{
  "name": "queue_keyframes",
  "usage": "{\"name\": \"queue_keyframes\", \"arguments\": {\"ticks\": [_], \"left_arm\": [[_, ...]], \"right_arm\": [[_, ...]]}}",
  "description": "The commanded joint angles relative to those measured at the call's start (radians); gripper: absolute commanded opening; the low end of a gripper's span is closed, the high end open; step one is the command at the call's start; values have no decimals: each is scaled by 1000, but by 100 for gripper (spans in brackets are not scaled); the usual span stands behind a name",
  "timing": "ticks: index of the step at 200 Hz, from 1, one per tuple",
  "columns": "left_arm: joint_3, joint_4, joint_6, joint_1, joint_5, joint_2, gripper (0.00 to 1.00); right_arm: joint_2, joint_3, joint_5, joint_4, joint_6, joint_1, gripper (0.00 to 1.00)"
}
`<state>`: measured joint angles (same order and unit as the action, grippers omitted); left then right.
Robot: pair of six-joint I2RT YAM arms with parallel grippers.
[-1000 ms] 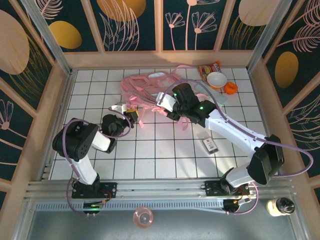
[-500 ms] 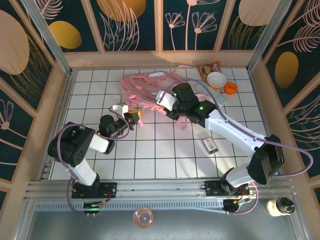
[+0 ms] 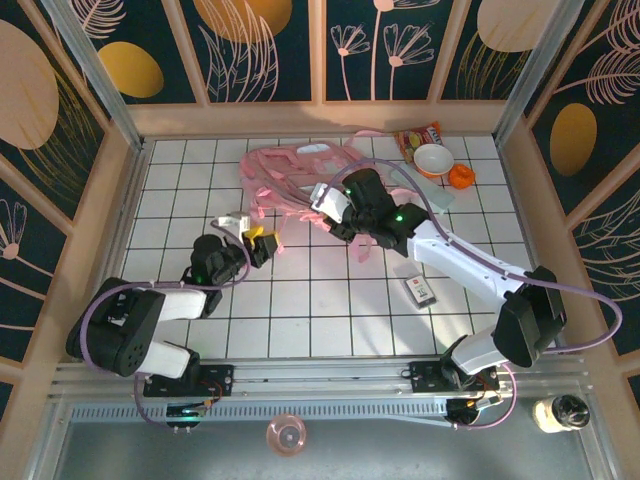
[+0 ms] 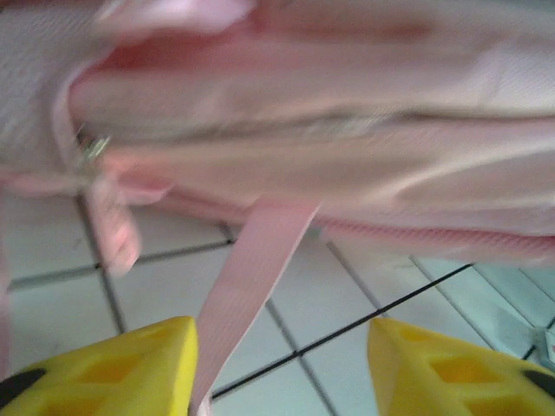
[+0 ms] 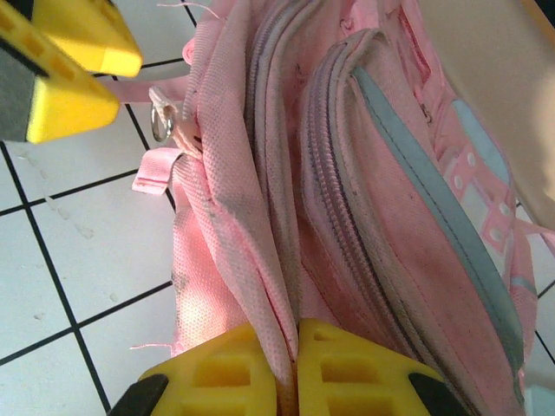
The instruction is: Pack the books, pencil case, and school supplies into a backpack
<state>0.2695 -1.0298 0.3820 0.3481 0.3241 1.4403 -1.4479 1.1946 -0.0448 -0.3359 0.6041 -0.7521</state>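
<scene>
Here, right gripper (image 5: 293,336) pinching backpack (image 5: 381,199) fabric, left gripper (image 4: 279,351) spread — strap (image 4: 251,269) between.

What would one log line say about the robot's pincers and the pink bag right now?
left pincer: open beside strap | right pincer: shut on backpack edge | dark labelled item: on table, outside backpack

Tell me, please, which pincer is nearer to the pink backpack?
Right. The right pincer is shut on a fold of the backpack. The left pincer stands open just short of the bag's body, a strap lying between its jaws.
</scene>
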Motion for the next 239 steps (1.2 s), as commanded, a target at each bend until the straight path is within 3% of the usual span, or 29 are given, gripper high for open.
{"name": "queue_keyframes", "arguments": {"ticks": [1,18,49,78,123,153,203,239], "left_arm": [[-61,-162,17,-1,-103,63,72],[-87,-297,-2,-2,-111,126,77],[-110,-536,-53,-1,-66,219,76],[-80,-591,-79,-1,-30,267,75],[-64,-713,-68,-1,-54,381,69],[-59,-801,-44,-1,-91,439,70],[-42,-805,-79,-1,-91,424,70],[-22,-803,-73,-1,-75,406,64]], "right_arm": [[87,-7,-86,145,5,-4,0],[105,-33,-88,154,35,-4,0],[117,-33,-89,134,33,-6,0],[128,-35,-95,129,28,-10,0],[135,-33,-110,119,22,-17,0],[145,-36,-119,113,24,-22,0],[161,-43,-124,90,13,-27,0],[172,-50,-129,87,2,-33,0]]}}
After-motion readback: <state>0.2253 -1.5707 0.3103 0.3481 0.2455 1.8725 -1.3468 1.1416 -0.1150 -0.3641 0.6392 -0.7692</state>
